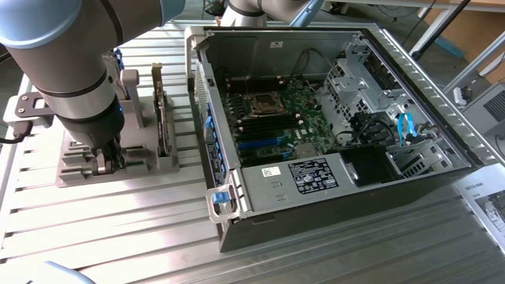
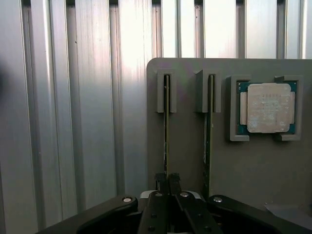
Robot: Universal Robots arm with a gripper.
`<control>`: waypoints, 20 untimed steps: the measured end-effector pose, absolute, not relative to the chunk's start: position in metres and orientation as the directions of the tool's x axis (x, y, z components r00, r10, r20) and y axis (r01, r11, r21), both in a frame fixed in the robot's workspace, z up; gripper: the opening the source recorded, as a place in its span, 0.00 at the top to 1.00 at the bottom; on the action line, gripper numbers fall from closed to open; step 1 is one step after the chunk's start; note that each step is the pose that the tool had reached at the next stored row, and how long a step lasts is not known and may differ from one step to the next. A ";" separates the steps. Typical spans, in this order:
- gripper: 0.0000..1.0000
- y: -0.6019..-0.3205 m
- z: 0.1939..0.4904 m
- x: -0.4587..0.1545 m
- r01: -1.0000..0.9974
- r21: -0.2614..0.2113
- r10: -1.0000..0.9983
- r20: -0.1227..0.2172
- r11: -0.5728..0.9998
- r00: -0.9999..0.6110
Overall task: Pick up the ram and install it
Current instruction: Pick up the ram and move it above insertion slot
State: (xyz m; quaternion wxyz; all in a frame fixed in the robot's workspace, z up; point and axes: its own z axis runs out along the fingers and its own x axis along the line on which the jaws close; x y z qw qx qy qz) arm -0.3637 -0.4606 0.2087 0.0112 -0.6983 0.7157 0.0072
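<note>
The ram [image 2: 166, 126] stands edge-on in a slot of the grey holder [image 2: 187, 146], seen as a thin dark line in the wrist view. My gripper [image 2: 167, 179] is down over its middle, with both black fingers pressed against its two faces, shut on it. In the exterior view the gripper [image 1: 108, 161] sits low on the holder [image 1: 75, 171] at the left, and the arm hides most of the ram there. The open computer case [image 1: 410, 77] lies to the exterior view's right, its motherboard [image 1: 272, 121] facing up.
Another ram stick of about the same height stands in the neighbouring slot [image 2: 208, 131], close beside my fingers. A processor chip [image 2: 265, 107] rests in a pocket of the same holder. The table is ribbed aluminium [image 1: 118, 231]. Papers [image 1: 489, 204] lie at the far right.
</note>
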 end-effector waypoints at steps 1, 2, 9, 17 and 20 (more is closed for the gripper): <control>0.88 -0.461 0.209 -0.364 -1.000 -0.005 -0.999 -0.026 0.025 -0.024; 0.88 -0.461 0.209 -0.364 -1.000 -0.005 -0.999 -0.026 0.025 -0.024; 0.88 -0.461 0.220 -0.364 -1.000 -0.005 -0.999 -0.026 0.025 -0.024; 0.88 -0.461 0.239 -0.364 -1.000 -0.005 -0.999 -0.026 0.025 -0.024; 0.88 -0.461 0.246 -0.363 -1.000 -0.005 -0.999 -0.026 0.025 -0.024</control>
